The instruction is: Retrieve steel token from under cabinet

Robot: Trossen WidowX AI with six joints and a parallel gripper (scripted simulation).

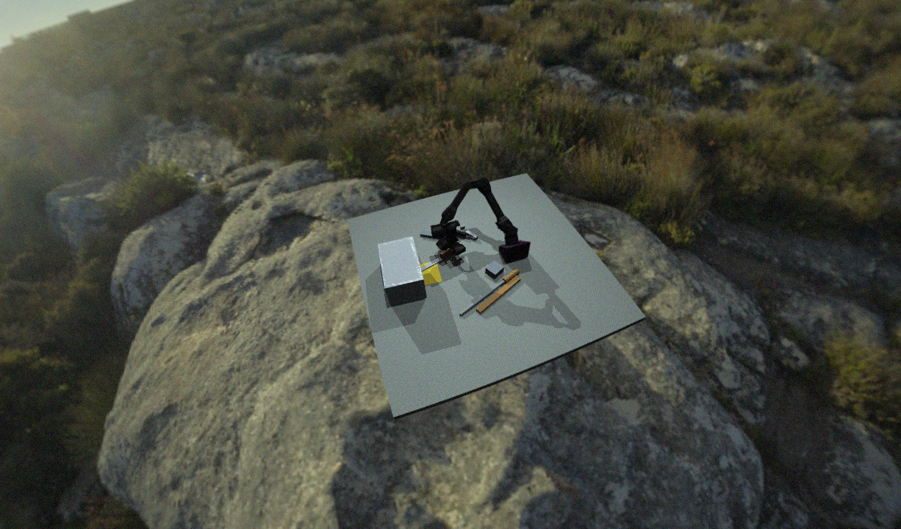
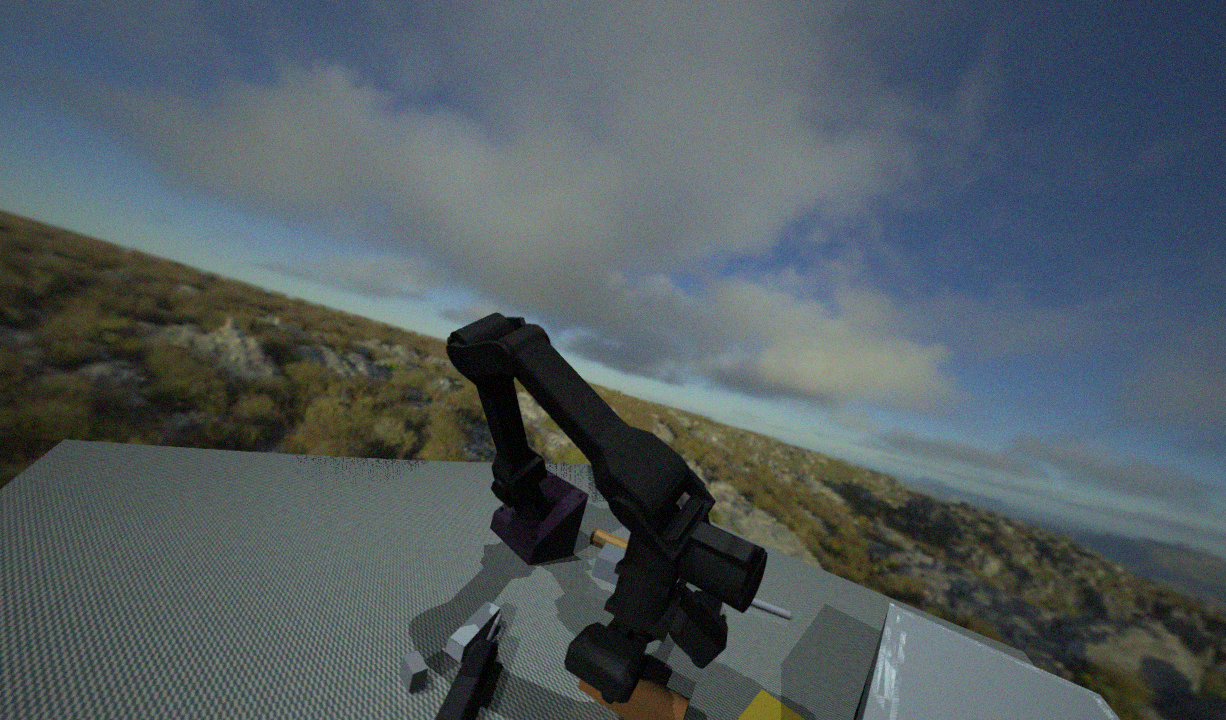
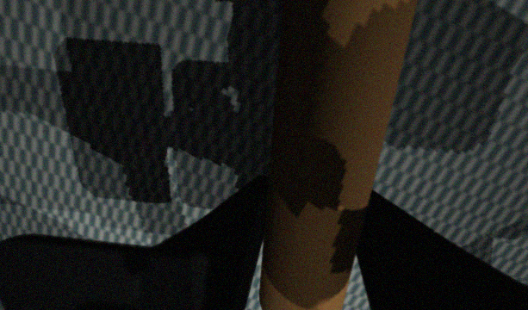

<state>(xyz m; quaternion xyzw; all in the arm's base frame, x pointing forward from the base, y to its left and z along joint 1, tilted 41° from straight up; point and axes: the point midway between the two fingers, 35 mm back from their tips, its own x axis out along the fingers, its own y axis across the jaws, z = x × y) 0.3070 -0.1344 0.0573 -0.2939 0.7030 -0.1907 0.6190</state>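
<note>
The cabinet [image 1: 400, 261] [image 2: 966, 676] is a box with a pale top and dark sides. The marked yellow area [image 1: 432, 275] [image 2: 767, 708] lies along its front. My gripper [image 1: 450, 251] [image 3: 309, 191] is shut on the orange-brown handle [image 3: 354, 103] [image 2: 648, 700] of a tool, low over the table beside the yellow area. The tool's thin grey shaft [image 1: 430, 265] runs from the handle across the yellow area toward the cabinet's front. Whether its tip is under the cabinet cannot be told. The steel token is not visible in any view.
A grey rod tool with an orange handle [image 1: 511, 275] and a flat orange stick [image 1: 498, 294] lie side by side. A grey block [image 1: 494, 268] [image 2: 606, 564] sits near the arm's purple base [image 1: 514, 250] [image 2: 554, 523]. A dark tool [image 2: 470, 677] lies behind the arm.
</note>
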